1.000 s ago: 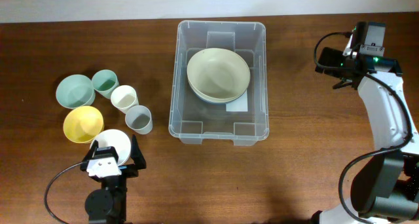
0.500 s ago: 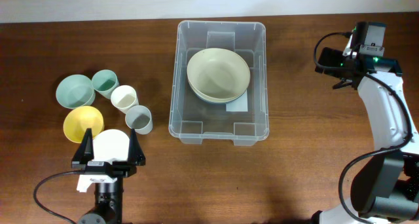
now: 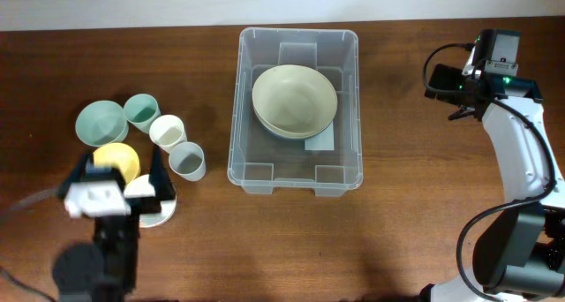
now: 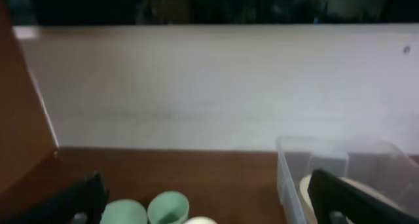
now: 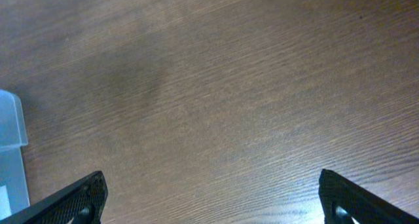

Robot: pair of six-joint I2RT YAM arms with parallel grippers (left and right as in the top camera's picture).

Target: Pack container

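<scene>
**Container mid-table, both grippers spread and empty**

We find the container (image 3: 298,33) standing mid-table, its far rim close to the table's back edge, where the wood meets a pale wall (image 4: 209,86). A cream bowl (image 3: 294,97) fills the far half of the container. The near half of the base is bare except for a white label (image 3: 323,143).

Left of the container a cluster crowds the wood. The grey cup (image 3: 186,160) is nearest, with a strip of bare table between it and the container's left wall. Farther left are the cream cup (image 3: 167,132), green cup (image 3: 140,111), green bowl (image 3: 100,123), yellow bowl (image 3: 122,156) and white bowl (image 3: 161,209). The left gripper (image 4: 216,201) hangs over the last two, blurred from overhead. Its fingers are released and wide apart, with nothing between them.

Right of the container the table (image 3: 397,161) lies bare out to the right arm. There the right gripper (image 5: 219,199) hovers well apart from the container's right wall, its fingers spread wide over plain wood and grasping nothing.
</scene>
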